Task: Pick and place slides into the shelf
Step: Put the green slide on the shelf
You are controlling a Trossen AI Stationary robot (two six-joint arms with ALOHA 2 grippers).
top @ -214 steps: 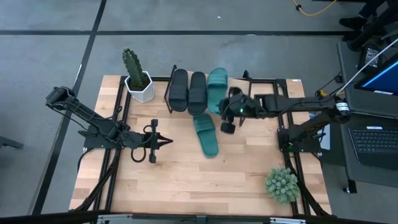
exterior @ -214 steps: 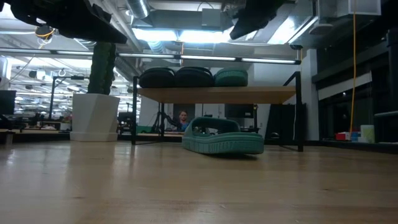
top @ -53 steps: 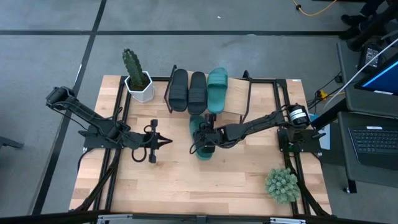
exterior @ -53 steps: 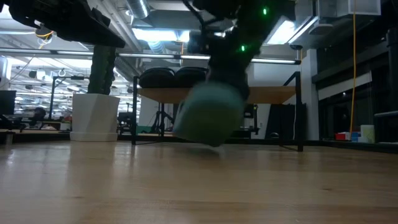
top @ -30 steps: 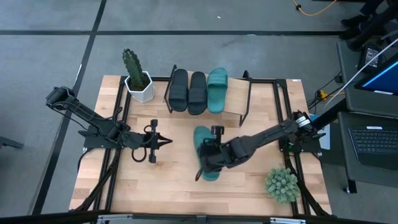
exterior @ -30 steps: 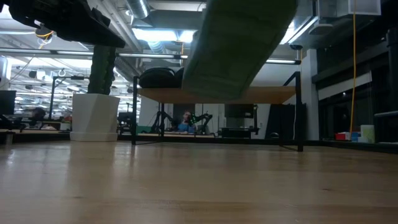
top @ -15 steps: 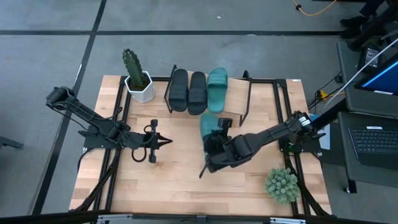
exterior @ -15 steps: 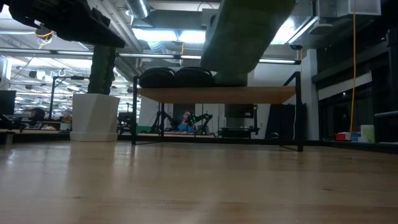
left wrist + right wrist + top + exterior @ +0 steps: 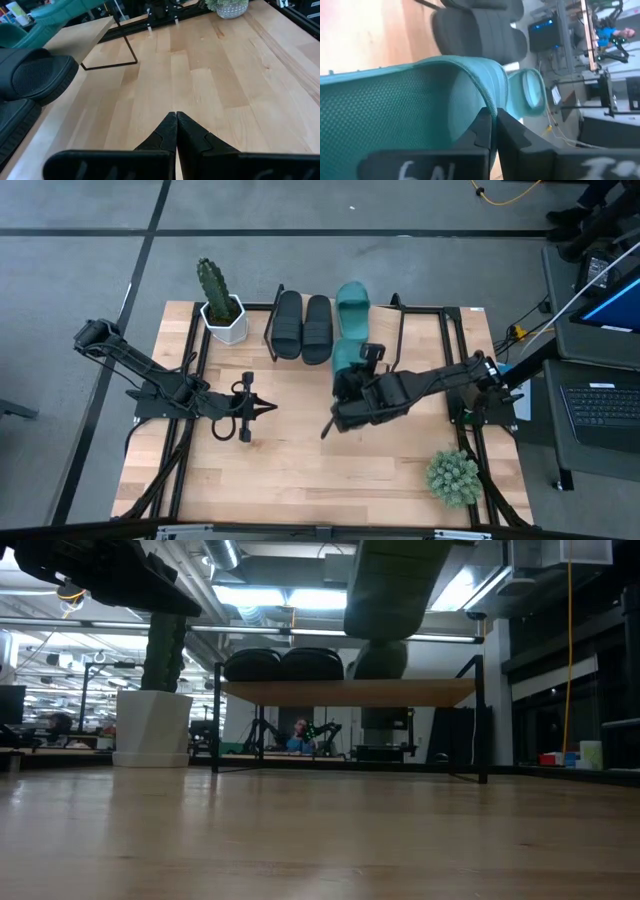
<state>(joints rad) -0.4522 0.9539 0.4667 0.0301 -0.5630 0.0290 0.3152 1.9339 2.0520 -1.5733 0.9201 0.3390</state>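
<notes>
I am working over a light wooden table. A white pot with a cactus is standing at its far left corner, and a round green plant is sitting near the front right. The shelf is standing on thin black legs along the far edge, carrying two black slides and one teal slide.

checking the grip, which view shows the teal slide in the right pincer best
The right wrist view: the pincer is shut on the held teal slide's sole edge. The high view shows it partly hidden; the low view, its blurred underside; the left wrist view, a corner.
</notes>
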